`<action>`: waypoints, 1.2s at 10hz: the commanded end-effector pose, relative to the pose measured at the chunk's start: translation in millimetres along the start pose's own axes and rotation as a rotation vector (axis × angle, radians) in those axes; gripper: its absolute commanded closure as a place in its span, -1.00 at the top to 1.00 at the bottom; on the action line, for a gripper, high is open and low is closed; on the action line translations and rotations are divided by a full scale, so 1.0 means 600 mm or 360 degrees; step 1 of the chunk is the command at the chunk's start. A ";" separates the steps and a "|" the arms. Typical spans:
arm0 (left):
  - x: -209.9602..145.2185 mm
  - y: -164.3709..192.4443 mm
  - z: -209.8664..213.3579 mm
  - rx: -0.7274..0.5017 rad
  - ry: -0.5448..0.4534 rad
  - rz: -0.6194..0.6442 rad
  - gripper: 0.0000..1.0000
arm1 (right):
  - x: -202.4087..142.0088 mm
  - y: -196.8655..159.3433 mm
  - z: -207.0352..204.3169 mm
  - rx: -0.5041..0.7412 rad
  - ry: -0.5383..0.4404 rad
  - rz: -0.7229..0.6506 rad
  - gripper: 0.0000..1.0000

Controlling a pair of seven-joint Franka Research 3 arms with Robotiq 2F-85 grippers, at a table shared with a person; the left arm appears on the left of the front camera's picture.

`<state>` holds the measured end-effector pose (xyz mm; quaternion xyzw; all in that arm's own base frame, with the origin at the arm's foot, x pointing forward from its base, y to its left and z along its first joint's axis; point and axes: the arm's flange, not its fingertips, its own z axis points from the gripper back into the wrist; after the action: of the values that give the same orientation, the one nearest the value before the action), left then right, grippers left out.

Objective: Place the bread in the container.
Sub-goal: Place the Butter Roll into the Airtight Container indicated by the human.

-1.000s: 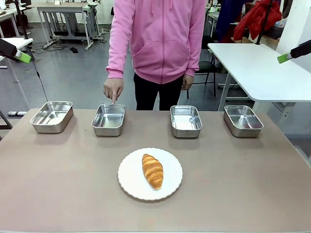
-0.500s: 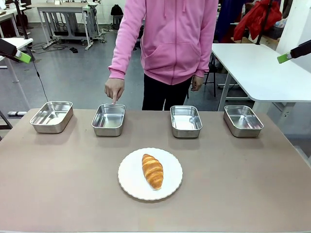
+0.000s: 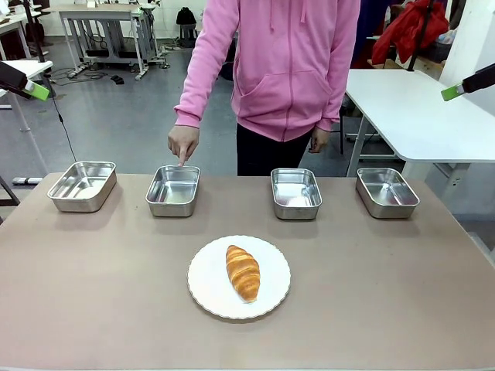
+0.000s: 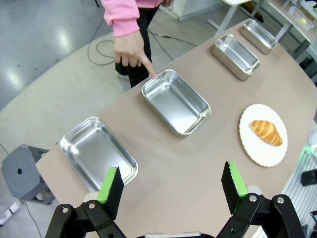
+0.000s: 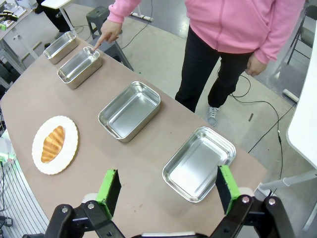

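Left wrist view: jaws spread and empty over the tabletop (image 4: 198, 163)

Left jaws stood wide apart, gripping nothing; right jaws likewise, high above the far trays. Bread (image 3: 243, 272) lay on a white plate (image 3: 205, 292) mid-tabletop. Four steel trays stood in a row beyond it. A person's hand (image 3: 182, 144) pointed a fingertip at the second tray (image 3: 172, 192) from the left.

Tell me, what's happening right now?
Left gripper open, right gripper open, both empty. Croissant on plate, untouched. Person's hand pointing at second tray from left. Nothing blocking the croissant.
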<state>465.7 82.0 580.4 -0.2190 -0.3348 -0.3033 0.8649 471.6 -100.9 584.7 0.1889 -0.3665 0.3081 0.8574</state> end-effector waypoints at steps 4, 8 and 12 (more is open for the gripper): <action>-0.001 -0.001 0.004 -0.0026 -0.0037 -0.0018 1.00 | 0.000 0.001 -0.002 0.0012 -0.0018 -0.0002 1.00; 0.097 -0.172 -0.046 0.0178 0.0205 0.0001 1.00 | 0.000 0.001 -0.002 0.0012 -0.0018 -0.0002 1.00; 0.187 -0.375 -0.202 0.0305 0.0492 0.0519 1.00 | 0.000 0.001 -0.002 0.0012 -0.0018 -0.0002 1.00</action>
<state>416.5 -169.3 625.8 -0.1298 -0.2231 -0.2103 0.9429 471.8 -100.7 584.6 0.1880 -0.3657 0.3081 0.8579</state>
